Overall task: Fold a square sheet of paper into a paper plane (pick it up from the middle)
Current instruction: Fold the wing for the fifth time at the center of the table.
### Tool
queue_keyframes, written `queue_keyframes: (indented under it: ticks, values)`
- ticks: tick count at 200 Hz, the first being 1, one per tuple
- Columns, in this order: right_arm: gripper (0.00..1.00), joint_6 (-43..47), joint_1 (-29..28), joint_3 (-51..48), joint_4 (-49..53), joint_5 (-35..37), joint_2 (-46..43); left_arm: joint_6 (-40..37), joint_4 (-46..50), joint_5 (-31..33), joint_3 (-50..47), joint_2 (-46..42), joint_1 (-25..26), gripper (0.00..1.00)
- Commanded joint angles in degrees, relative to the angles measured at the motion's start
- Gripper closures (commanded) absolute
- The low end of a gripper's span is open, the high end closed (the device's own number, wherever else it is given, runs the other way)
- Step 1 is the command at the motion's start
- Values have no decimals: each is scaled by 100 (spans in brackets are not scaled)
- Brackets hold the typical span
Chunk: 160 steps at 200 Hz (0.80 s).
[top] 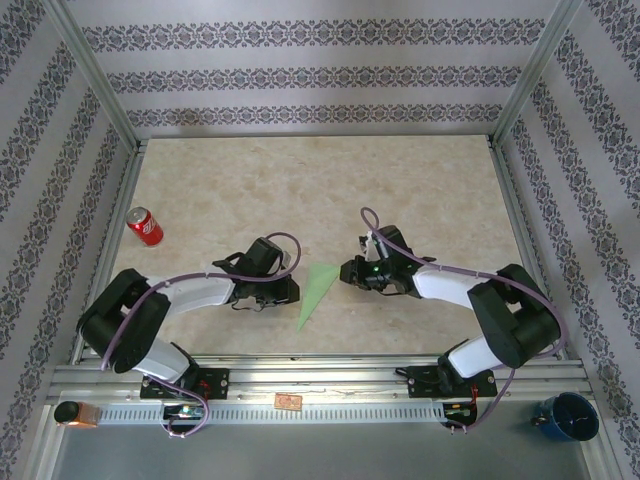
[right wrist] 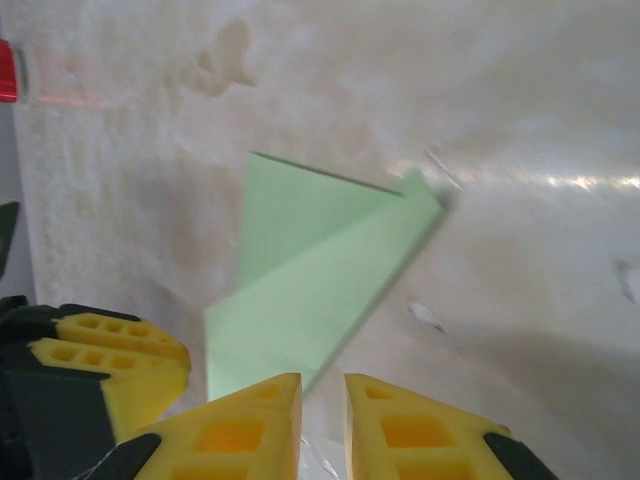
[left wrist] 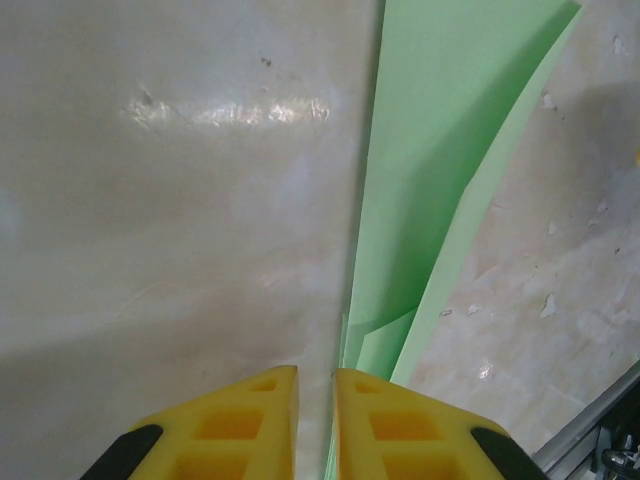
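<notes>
Paper plane (top: 317, 290) unheld, both end effectors (left wrist: 316, 372) (right wrist: 323, 378) slightly ajar

Paper plane (top: 318, 290): thin light green paper, matt and smooth, creases sharp.
Table (top: 300, 190): beige stone-look top, smooth, with a faint sheen that threw back streaks of light. Wrist views showed scuffs and pale flecks.
Left gripper (left wrist: 316, 382) and right gripper (right wrist: 322, 385): fingers were matt yellow plastic, moulded with open cells, on black backing.
Red can (top: 145, 227): glossy metal.
Frame rails (top: 320, 372): bare brushed metal.
Arm shells (top: 195, 292): smooth white plastic, slightly glossy.
Walls (top: 300, 75): matt, looked like patterned paper.
</notes>
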State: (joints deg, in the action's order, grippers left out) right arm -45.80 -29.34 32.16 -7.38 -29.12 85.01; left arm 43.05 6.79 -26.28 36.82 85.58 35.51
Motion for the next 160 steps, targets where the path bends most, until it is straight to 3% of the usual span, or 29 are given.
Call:
queue_keyframes:
  ticks: [1, 80, 160]
  values:
    - [80, -121, 25, -136, 55, 170, -101, -230, -253, -299, 154, 128, -35, 83]
    - [80, -221, -33, -39, -18, 118, 164, -166, -580, -819, 256, 674, -35, 79]
    - [79, -276, -139, -4, -88, 91, 374, 99, -1041, -1013, 121, 688, -25, 78]
